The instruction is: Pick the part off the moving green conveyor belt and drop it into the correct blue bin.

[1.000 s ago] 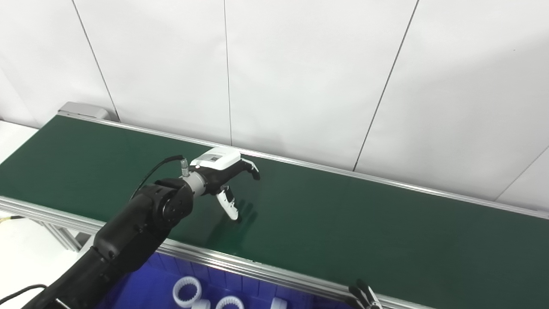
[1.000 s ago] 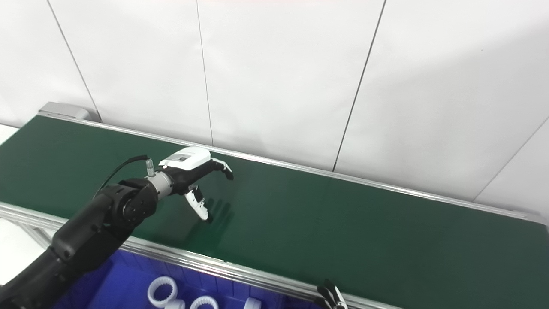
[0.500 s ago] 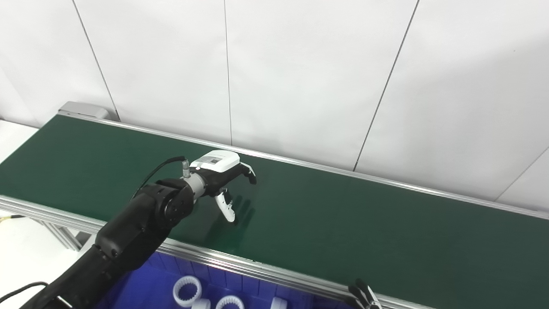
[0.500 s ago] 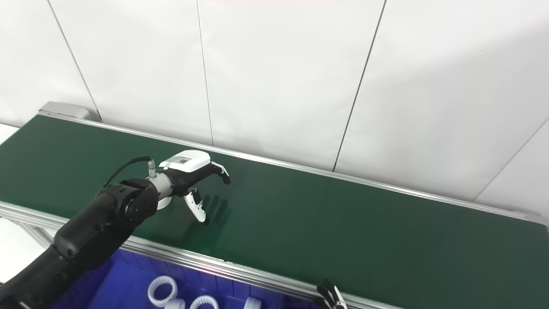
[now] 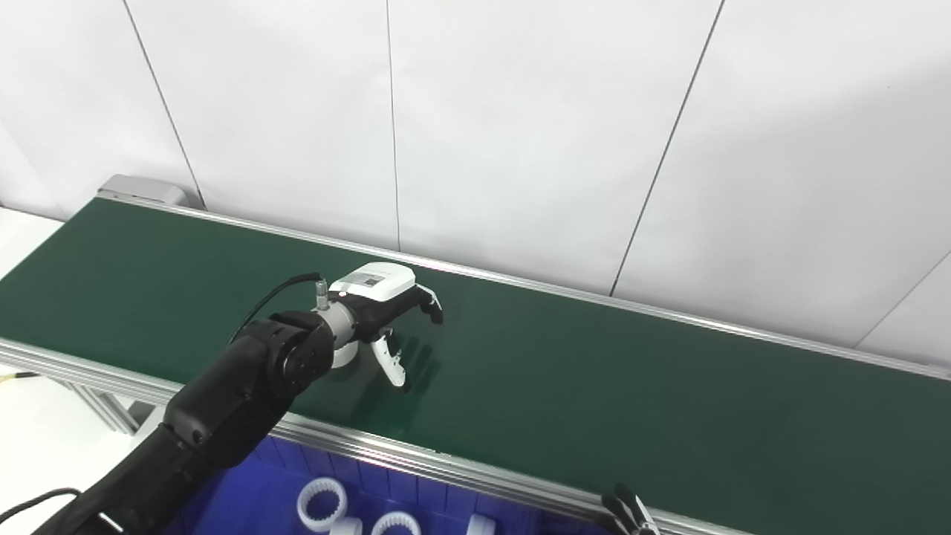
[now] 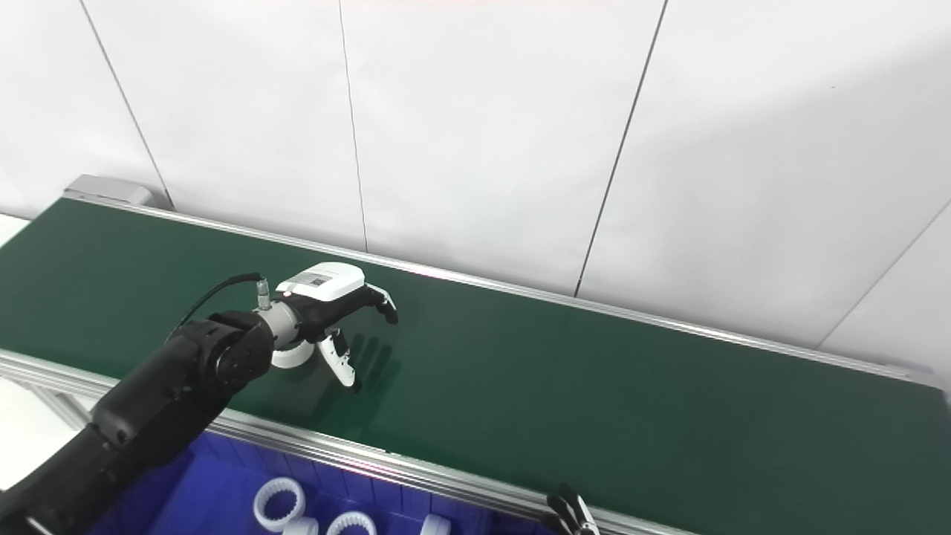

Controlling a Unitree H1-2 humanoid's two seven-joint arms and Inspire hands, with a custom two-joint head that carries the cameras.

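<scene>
My left hand (image 5: 380, 303) hovers low over the green conveyor belt (image 5: 594, 371), open, fingers spread and curled downward, thumb (image 5: 390, 362) pointing to the belt. It holds nothing. A white round part (image 5: 343, 358) lies on the belt just under my wrist, left of the thumb and partly hidden by the arm; it shows more in the right eye view (image 6: 290, 355). Only the fingertips of my right hand (image 5: 628, 514) show at the bottom edge, below the belt's near rail.
A blue bin (image 5: 260, 490) sits below the belt's near rail at the bottom left, with white toothed rings (image 5: 323, 503) in it. Aluminium rails (image 5: 446, 464) edge the belt on both sides. A white panelled wall stands behind.
The white part has come out from under my left wrist, riding rightward on the belt. My left hand has drawn back a little to the left and sunk slightly. The right hand has stayed still.
</scene>
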